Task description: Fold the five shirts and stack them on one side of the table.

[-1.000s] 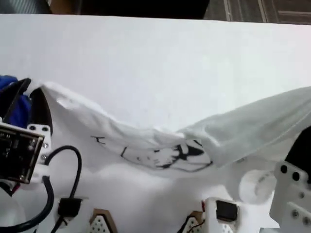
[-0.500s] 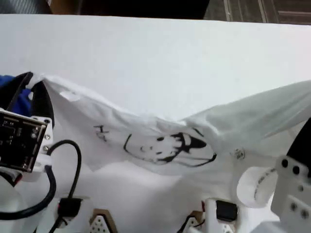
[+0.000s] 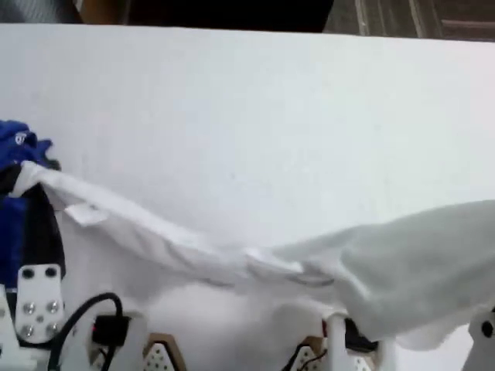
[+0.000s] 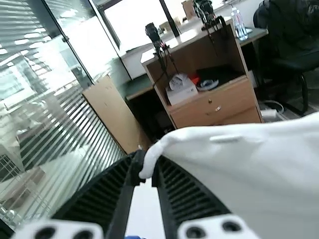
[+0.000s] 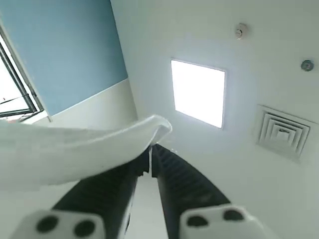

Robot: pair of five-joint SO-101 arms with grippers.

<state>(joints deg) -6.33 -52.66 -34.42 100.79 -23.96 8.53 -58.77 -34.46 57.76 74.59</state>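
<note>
Down at the near edge, the arm bases [image 3: 158, 354] and a black cable [image 3: 81, 325] sat along the tabletop's [image 3: 255, 108] rim. Just past them, the white shirt [image 3: 387, 270] was strung out across the front of the tabletop. It was pulled into a long band that sagged in the middle and bunched wide toward the right.

The left arm [image 3: 35, 232] stood at the left end, its jaws clenched on a corner of the shirt. In the left wrist view the cloth was pinched right between the black ribbed fingers [image 4: 124, 189]. On the other end, the right arm [image 5: 184, 186] had its jaws clamped tight on a folded edge of the same shirt, under a lit ceiling panel [image 5: 198, 92].

Behind the left arm, a blue garment [image 3: 15, 143] lay bunched at the tabletop's left edge. Beyond it, the white tabletop ran on to its far edge.
</note>
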